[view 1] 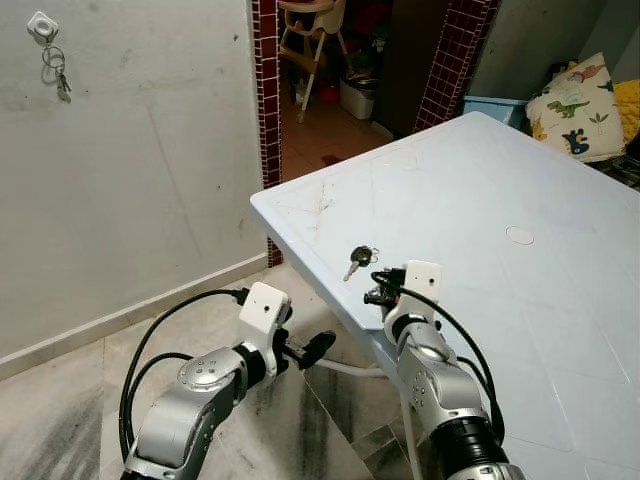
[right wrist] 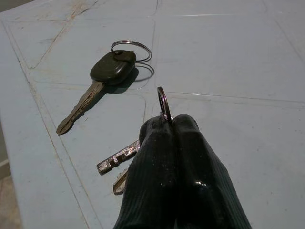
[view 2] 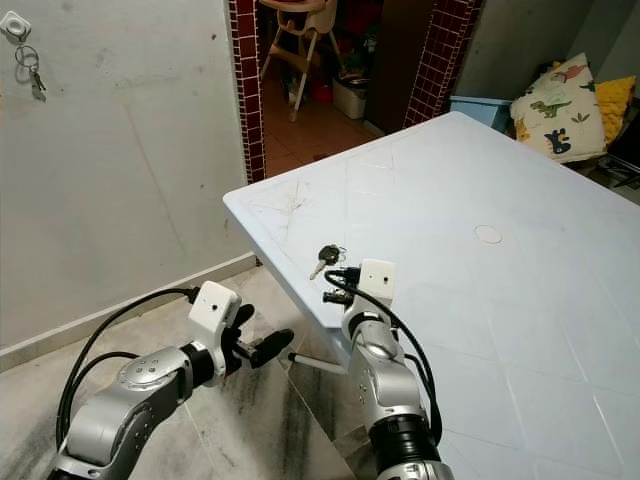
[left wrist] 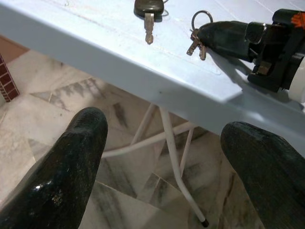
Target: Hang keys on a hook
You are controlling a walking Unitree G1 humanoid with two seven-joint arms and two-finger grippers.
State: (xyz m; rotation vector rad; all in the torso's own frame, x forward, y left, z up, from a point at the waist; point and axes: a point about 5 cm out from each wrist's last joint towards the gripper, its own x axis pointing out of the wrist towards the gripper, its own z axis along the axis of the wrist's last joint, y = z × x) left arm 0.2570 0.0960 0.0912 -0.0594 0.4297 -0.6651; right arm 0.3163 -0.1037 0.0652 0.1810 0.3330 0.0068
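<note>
A white hook [view 1: 42, 24] is fixed high on the grey wall at the far left, and a bunch of keys [view 1: 58, 72] hangs from it. On the pale blue table [view 1: 520, 300], near its front-left edge, lies a black-headed key [right wrist: 107, 76] with its own ring. Just beside it, my right gripper [right wrist: 169, 125] is shut on the ring of a small bunch of keys [right wrist: 119, 162], whose blades rest on the tabletop. My left gripper [view 1: 310, 348] is open just off the table edge, over the floor, with nothing between its fingers [left wrist: 71, 167].
The table's white metal legs [left wrist: 174, 162] stand under the edge in front of my left gripper. A doorway with red tiled pillars [view 1: 265, 90] opens behind the table. A dinosaur-print cushion [view 1: 575, 105] lies at the far right. The floor is marbled tile [view 1: 80, 400].
</note>
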